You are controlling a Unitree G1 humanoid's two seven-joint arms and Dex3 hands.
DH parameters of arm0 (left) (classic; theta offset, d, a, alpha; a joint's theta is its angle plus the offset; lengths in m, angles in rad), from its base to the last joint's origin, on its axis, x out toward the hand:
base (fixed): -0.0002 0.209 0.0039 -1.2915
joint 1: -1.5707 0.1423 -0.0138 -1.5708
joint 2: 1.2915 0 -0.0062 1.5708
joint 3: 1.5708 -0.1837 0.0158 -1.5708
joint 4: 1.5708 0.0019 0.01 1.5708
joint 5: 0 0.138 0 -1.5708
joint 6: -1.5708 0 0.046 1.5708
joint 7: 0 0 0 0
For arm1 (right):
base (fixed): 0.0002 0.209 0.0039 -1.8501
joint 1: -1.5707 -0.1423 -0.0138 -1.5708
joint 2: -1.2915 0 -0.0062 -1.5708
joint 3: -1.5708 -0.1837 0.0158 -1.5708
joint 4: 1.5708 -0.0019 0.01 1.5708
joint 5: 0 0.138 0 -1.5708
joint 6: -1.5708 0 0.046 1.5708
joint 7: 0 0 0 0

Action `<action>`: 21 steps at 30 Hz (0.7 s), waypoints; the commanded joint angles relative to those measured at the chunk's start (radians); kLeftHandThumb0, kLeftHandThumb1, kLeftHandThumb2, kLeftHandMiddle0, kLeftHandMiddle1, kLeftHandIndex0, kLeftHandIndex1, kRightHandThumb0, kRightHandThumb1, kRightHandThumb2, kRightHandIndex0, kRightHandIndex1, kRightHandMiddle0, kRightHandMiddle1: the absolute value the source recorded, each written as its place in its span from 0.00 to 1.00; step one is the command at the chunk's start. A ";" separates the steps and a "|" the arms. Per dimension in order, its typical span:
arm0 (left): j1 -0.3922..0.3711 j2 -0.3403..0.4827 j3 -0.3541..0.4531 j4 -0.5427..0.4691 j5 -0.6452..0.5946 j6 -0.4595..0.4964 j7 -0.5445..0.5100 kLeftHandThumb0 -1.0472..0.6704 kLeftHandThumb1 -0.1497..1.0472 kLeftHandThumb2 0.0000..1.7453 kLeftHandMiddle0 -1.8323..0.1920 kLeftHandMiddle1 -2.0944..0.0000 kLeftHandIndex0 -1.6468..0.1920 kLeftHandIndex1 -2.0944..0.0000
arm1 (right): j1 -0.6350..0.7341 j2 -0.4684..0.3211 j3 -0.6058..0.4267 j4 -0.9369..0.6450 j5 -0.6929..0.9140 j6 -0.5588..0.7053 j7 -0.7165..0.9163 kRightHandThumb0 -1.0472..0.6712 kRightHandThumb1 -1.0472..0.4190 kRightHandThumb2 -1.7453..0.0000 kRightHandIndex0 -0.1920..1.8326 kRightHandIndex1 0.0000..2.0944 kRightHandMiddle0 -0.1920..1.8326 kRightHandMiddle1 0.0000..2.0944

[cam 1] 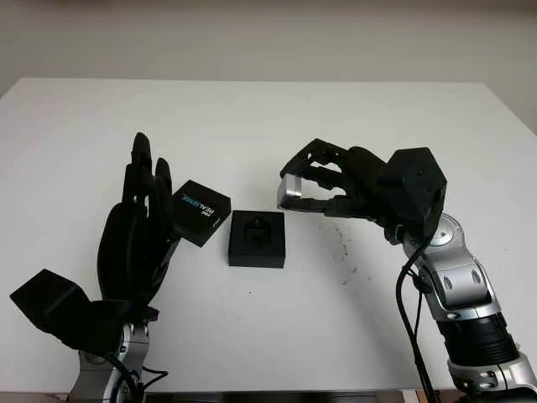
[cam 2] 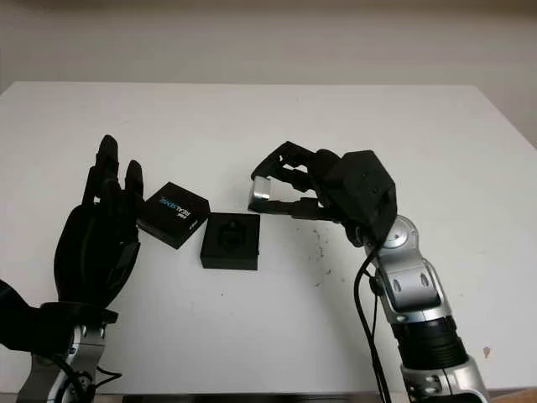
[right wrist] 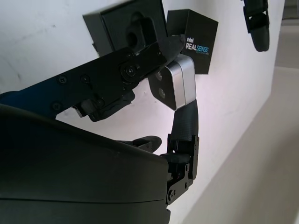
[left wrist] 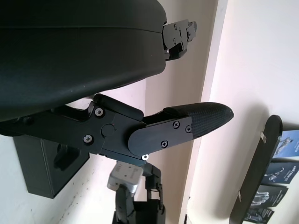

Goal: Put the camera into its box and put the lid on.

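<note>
Camera (cam 1: 289, 190) clamped between right hand (cam 1: 336, 180) fingers (cam 1: 312, 204).

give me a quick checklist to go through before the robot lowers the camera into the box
1. Camera held by the right hand: ok, fingers closed around it above the table.
2. Box open, with its recess facing up: ok.
3. Camera over the recess: not ok, it hangs off to the box's right side.
4. Lid off the box: ok, it sits to the box's left.
5. Left hand clear of the box: ok, open beside the lid.
6. Camera turned to match the recess: cannot tell.
</note>
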 commanded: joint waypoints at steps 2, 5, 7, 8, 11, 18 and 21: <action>-0.002 -0.015 -0.011 -0.008 0.008 -0.010 0.010 0.19 1.00 0.37 1.00 1.00 1.00 1.00 | 0.014 0.000 0.008 -0.055 0.000 0.036 0.003 0.35 0.08 0.97 0.29 0.05 0.28 0.89; -0.004 -0.024 -0.018 -0.005 0.010 -0.010 0.015 0.19 1.00 0.37 1.00 1.00 1.00 1.00 | 0.025 -0.011 0.019 -0.072 -0.006 0.055 0.014 0.35 0.08 0.97 0.29 0.05 0.28 0.89; -0.006 -0.028 -0.022 -0.001 0.014 -0.013 0.018 0.19 1.00 0.37 1.00 1.00 1.00 1.00 | 0.033 -0.013 0.022 -0.073 -0.010 0.056 0.017 0.35 0.08 0.97 0.29 0.05 0.27 0.88; -0.007 -0.030 -0.023 0.001 0.015 -0.015 0.018 0.19 1.00 0.37 1.00 1.00 1.00 1.00 | 0.036 -0.012 0.023 -0.072 -0.011 0.056 0.019 0.35 0.08 0.97 0.29 0.05 0.27 0.88; -0.008 -0.035 -0.025 0.001 0.018 -0.017 0.021 0.19 1.00 0.37 1.00 1.00 1.00 1.00 | 0.042 -0.010 0.030 -0.065 -0.018 0.053 0.019 0.35 0.08 0.97 0.29 0.05 0.26 0.87; -0.006 -0.039 -0.024 -0.001 0.024 -0.015 0.028 0.19 1.00 0.37 1.00 1.00 1.00 1.00 | 0.049 -0.011 0.064 -0.035 -0.065 -0.002 0.012 0.38 0.08 0.97 0.29 0.05 0.25 0.88; -0.004 -0.042 -0.025 -0.001 0.022 -0.019 0.029 0.19 1.00 0.37 1.00 1.00 1.00 1.00 | 0.048 -0.010 0.071 -0.018 -0.078 -0.030 0.018 0.38 0.08 0.97 0.29 0.05 0.24 0.88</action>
